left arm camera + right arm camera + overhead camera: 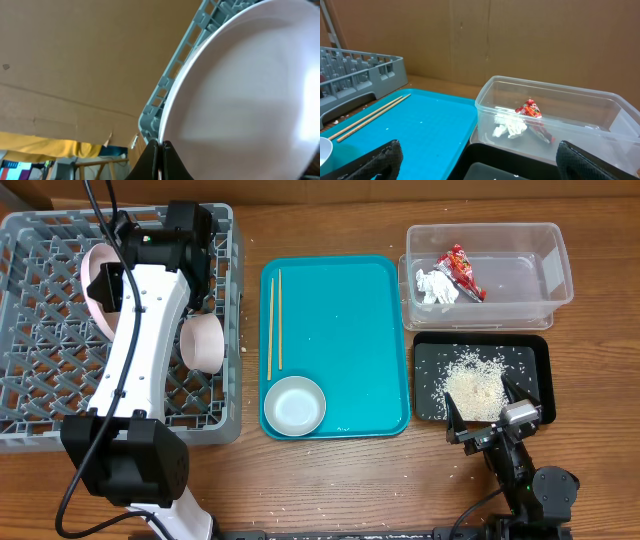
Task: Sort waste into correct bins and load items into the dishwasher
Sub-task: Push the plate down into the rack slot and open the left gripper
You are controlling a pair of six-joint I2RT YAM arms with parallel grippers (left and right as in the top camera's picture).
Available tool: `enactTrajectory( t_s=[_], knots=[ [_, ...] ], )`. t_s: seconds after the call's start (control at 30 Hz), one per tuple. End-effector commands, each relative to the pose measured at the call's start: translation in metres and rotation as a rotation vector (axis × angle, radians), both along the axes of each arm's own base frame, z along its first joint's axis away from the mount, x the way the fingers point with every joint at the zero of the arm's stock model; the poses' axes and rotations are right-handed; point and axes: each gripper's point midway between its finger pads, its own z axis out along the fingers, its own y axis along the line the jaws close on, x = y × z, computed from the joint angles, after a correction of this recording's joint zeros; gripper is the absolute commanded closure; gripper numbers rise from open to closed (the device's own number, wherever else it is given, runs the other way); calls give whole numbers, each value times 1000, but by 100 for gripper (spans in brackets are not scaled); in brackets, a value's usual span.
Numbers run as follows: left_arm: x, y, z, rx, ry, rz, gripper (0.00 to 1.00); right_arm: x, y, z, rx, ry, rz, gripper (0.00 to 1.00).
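My left gripper point(107, 284) is shut on the rim of a large pale pink plate point(90, 280), held on edge inside the grey dish rack point(40, 400). In the left wrist view the jaws point(161, 150) pinch the plate's point(250, 95) rim. A smaller pale pink dish point(204, 342) stands on edge in the rack. Two chopsticks point(274, 320) and a grey-rimmed white bowl point(294, 405) lie on the teal tray point(350, 340). The clear tub point(545, 275) holds the red wrapper point(462, 272) and the tissue point(435, 288). Rice point(475, 385) lies in the black tray point(530, 360). My right gripper point(492, 416) point(480, 155) is open and empty over the black tray's near edge.
The right wrist view shows the clear tub point(555, 97) with the wrapper point(532, 110) and tissue point(510, 127), the chopsticks point(370, 117), the teal tray point(430, 125) and the rack point(365, 70). A cardboard wall stands behind the table. Crumbs dot the wood between the rack and the teal tray.
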Motion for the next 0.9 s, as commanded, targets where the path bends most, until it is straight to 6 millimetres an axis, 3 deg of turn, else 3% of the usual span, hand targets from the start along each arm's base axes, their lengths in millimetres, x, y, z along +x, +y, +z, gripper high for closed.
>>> enactTrajectory(
  t_s=[0.0, 0.1, 0.47, 0.73, 0.87],
  knots=[
    [8, -9, -12, -67, 51, -59, 96, 0, 0, -2, 7, 1, 1, 0],
    [12, -12, -17, -94, 69, -83, 96, 0, 0, -2, 7, 1, 1, 0],
    [6, 7, 10, 79, 78, -32, 96, 0, 0, -2, 7, 1, 1, 0],
    [21, 47, 24, 131, 133, -24, 96, 0, 0, -2, 7, 1, 1, 0],
    [23, 56, 20, 99, 162, -42, 96, 0, 0, -2, 7, 1, 1, 0]
  ],
)
